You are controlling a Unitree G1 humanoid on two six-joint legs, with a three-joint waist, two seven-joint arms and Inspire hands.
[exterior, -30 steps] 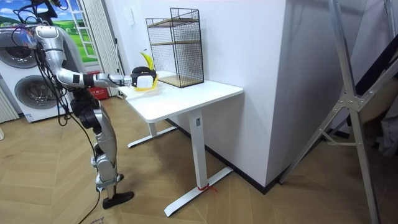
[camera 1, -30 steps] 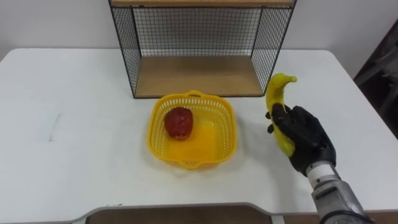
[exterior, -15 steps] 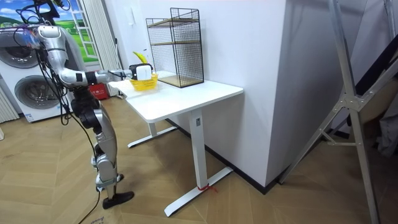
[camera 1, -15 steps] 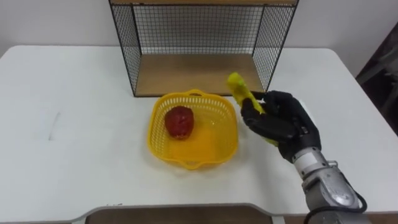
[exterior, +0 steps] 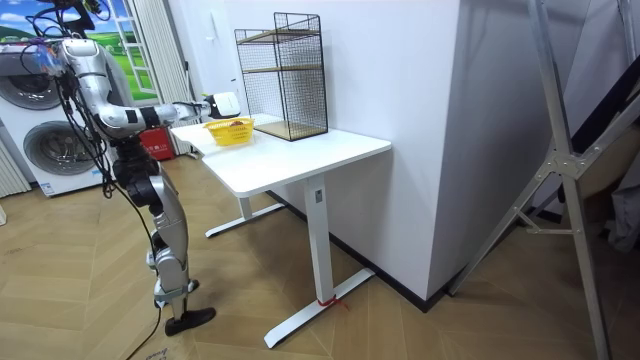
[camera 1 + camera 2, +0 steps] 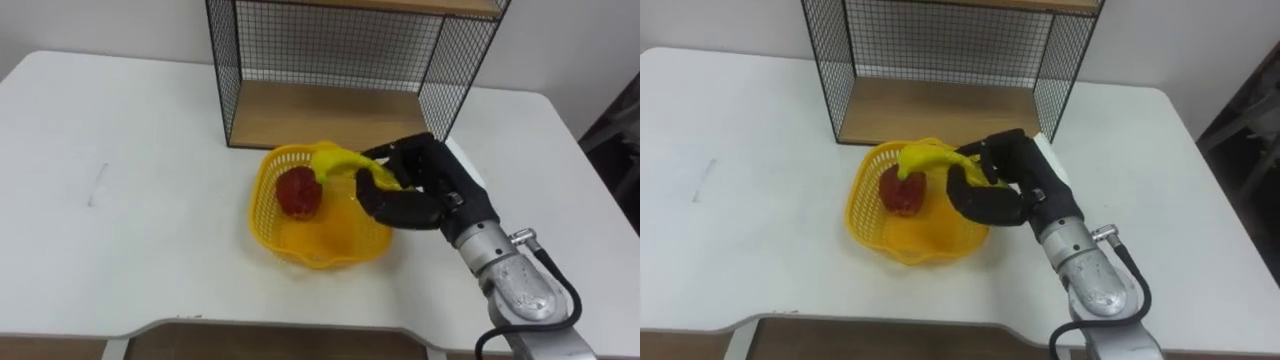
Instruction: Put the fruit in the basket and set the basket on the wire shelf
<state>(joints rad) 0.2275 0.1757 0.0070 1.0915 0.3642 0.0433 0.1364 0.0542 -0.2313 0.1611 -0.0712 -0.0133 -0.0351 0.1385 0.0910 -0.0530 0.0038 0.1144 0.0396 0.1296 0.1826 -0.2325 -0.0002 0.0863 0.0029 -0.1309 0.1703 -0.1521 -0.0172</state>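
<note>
Right hand [image 6: 425, 185] gripping curved banana [image 6: 345, 162], over latticed plastic basket [image 6: 268, 205]

Head eyes down close on table [image 6: 120, 250], room camera afar, sharing it

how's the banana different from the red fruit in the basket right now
The banana is long, curved and yellow; the red fruit is round. The banana is gripped in the right hand and held over the basket; the red fruit lies loose on the basket's floor. Only the red fruit is wholly within the basket's outline.
</note>
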